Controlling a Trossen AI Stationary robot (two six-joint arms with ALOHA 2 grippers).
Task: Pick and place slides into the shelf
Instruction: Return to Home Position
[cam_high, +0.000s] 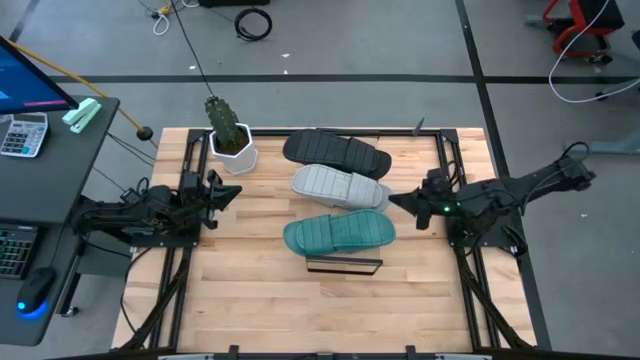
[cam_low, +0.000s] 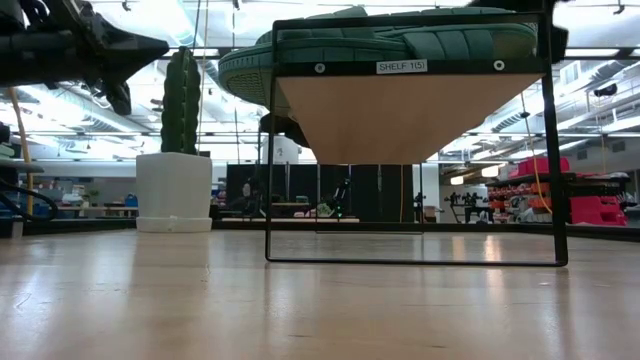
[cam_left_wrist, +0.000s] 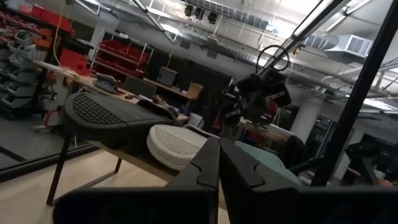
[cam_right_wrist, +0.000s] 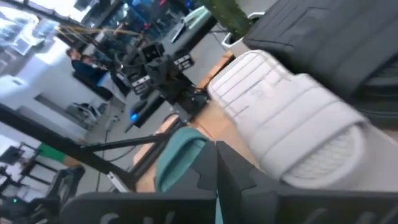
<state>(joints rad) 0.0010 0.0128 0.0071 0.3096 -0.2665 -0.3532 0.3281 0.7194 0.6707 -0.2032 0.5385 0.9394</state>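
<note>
Three slides lie side by side on the shelf (cam_high: 343, 265), soles down on its light-wood board (cam_low: 400, 110): the black slide (cam_high: 335, 150) farthest, the light grey slide (cam_high: 340, 186) in the middle, the teal slide (cam_high: 340, 233) nearest. My left gripper (cam_high: 232, 192) is shut and empty at the table's left side, pointing toward the slides. My right gripper (cam_high: 395, 200) is shut and empty just right of the grey slide's end. The left wrist view shows the black slide (cam_left_wrist: 112, 115) and the grey slide (cam_left_wrist: 177, 144). The right wrist view shows the grey slide (cam_right_wrist: 292, 118) and the teal slide (cam_right_wrist: 180, 158).
A green cactus in a white pot (cam_high: 228, 130) stands at the table's far left, next to the black slide's end. The shelf's thin black frame (cam_low: 270, 150) stands on the slatted tabletop (cam_high: 250, 290). A desk with a keyboard and a calculator (cam_high: 25, 135) is off the left edge.
</note>
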